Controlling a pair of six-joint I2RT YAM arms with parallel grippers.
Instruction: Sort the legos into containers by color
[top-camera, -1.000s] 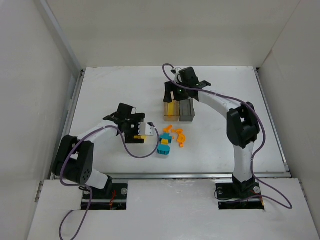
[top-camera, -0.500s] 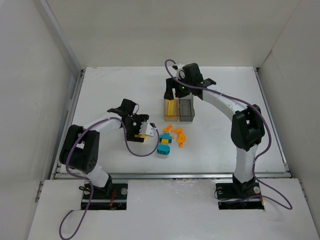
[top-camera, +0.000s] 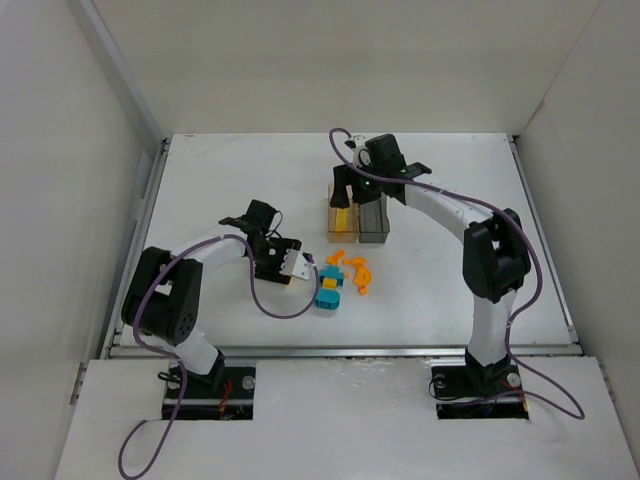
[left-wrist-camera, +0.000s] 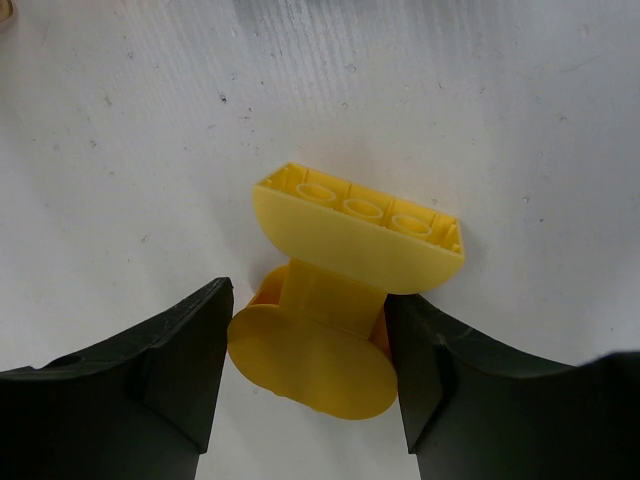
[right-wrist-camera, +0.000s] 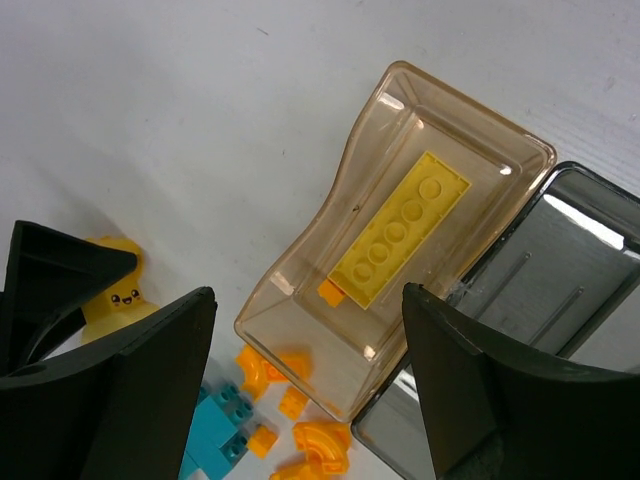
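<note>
A yellow lego (left-wrist-camera: 345, 260) with its hollow underside showing lies on the white table, and my left gripper (left-wrist-camera: 310, 300) is shut on its lower part, one finger on each side. From above, the left gripper (top-camera: 290, 265) sits left of the loose pile. That pile holds a teal lego (top-camera: 328, 290) and several orange legos (top-camera: 352, 268). My right gripper (right-wrist-camera: 308, 295) hangs open and empty above the containers. The amber bin (right-wrist-camera: 300, 335) holds a long yellow brick (right-wrist-camera: 400, 245) and a small orange piece (right-wrist-camera: 330, 292). The grey bin (right-wrist-camera: 560, 270) adjoins it.
The two bins (top-camera: 334, 228) stand joined at the table's middle back, with the loose pile just in front of them. White walls enclose the table on the left, right and back. A purple cable loops near the left arm (top-camera: 270, 305).
The left gripper's fingers have closed in from wide open onto the yellow lego. The right gripper shifted slightly over the bins and stayed open.
</note>
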